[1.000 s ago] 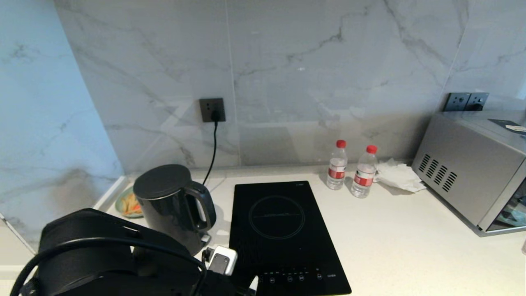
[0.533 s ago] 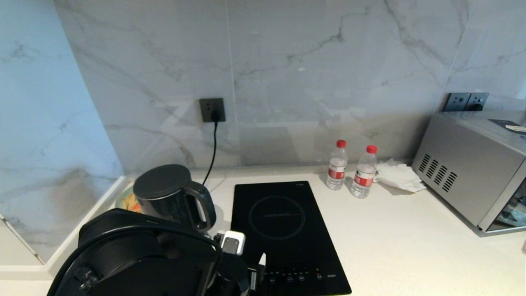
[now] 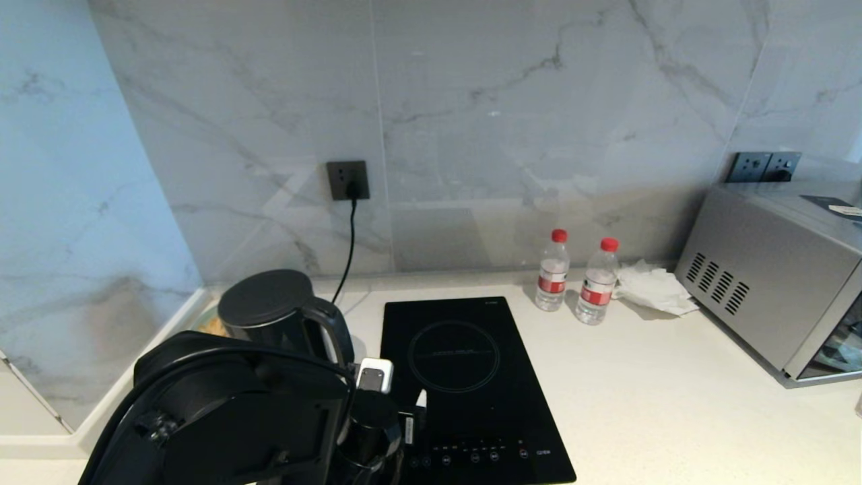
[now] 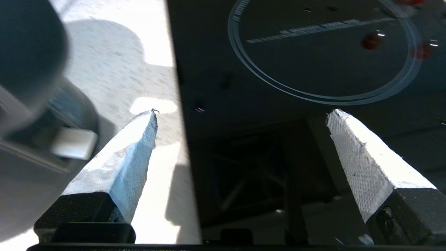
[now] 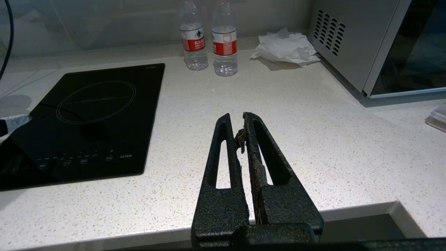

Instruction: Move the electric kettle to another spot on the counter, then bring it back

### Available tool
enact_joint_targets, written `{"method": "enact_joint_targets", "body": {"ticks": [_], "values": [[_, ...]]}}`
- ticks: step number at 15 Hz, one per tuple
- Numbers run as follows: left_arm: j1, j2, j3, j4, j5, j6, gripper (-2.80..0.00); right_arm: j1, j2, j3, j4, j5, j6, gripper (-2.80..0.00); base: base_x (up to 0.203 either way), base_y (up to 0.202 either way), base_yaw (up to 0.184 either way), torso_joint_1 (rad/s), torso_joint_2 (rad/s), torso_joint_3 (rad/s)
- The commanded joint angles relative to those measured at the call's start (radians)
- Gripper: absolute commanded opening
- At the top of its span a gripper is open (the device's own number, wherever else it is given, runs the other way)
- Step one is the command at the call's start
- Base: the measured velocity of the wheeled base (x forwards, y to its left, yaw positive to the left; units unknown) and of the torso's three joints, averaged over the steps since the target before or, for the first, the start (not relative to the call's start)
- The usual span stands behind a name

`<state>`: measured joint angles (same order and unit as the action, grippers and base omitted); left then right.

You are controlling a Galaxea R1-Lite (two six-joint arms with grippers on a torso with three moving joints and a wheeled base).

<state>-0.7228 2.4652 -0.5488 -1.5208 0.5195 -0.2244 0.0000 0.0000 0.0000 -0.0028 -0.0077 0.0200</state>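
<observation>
Jaws of the left gripper (image 4: 240, 115) gape empty beside the electric kettle (image 3: 276, 313), which stands left of the hob (image 3: 465, 384) on the tabletop (image 3: 673, 404); closing now would miss its handle (image 3: 333, 333).

Kettle (image 3: 269, 313) on worktop (image 3: 646, 397), left of hob (image 3: 465, 384); two bottles (image 3: 572, 279) behind hob's right; microwave (image 3: 774, 269) far right.

The desk (image 3: 640, 377) carries one kettle (image 3: 269, 313), one hob (image 3: 465, 384), two bottles (image 3: 552, 279), one tissue (image 3: 653, 288), one microwave (image 3: 774, 269) and one dish (image 3: 210, 327). Two sockets (image 3: 348, 180) sit on the wall.
</observation>
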Motion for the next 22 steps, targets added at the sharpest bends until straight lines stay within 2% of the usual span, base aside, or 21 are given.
{"method": "enact_joint_targets", "body": {"ticks": [1, 10, 13, 20, 22], "values": [[0.026, 0.018, -0.019, -0.009, 0.004, 0.015, 0.0, 0.0, 0.0, 0.0, 0.0, 0.0, 0.0, -2.8, 0.0, 0.0, 0.0, 0.0, 0.0, 0.0], [0.052, 0.044, -0.03, -0.009, 0.007, 0.054, 0.0, 0.0, 0.0, 0.0, 0.0, 0.0, 0.0, -2.8, 0.0, 0.0, 0.0, 0.0, 0.0, 0.0], [0.063, 0.058, -0.053, -0.009, 0.05, 0.066, 0.0, 0.0, 0.0, 0.0, 0.0, 0.0, 0.0, -2.8, 0.0, 0.0, 0.0, 0.0, 0.0, 0.0], [0.063, 0.064, -0.049, -0.009, 0.06, 0.074, 0.0, 0.0, 0.0, 0.0, 0.0, 0.0, 0.0, -2.8, 0.0, 0.0, 0.0, 0.0, 0.0, 0.0], [0.066, 0.074, -0.054, -0.009, 0.076, 0.093, 0.0, 0.0, 0.0, 0.0, 0.0, 0.0, 0.0, -2.8, 0.0, 0.0, 0.0, 0.0, 0.0, 0.0]]}}
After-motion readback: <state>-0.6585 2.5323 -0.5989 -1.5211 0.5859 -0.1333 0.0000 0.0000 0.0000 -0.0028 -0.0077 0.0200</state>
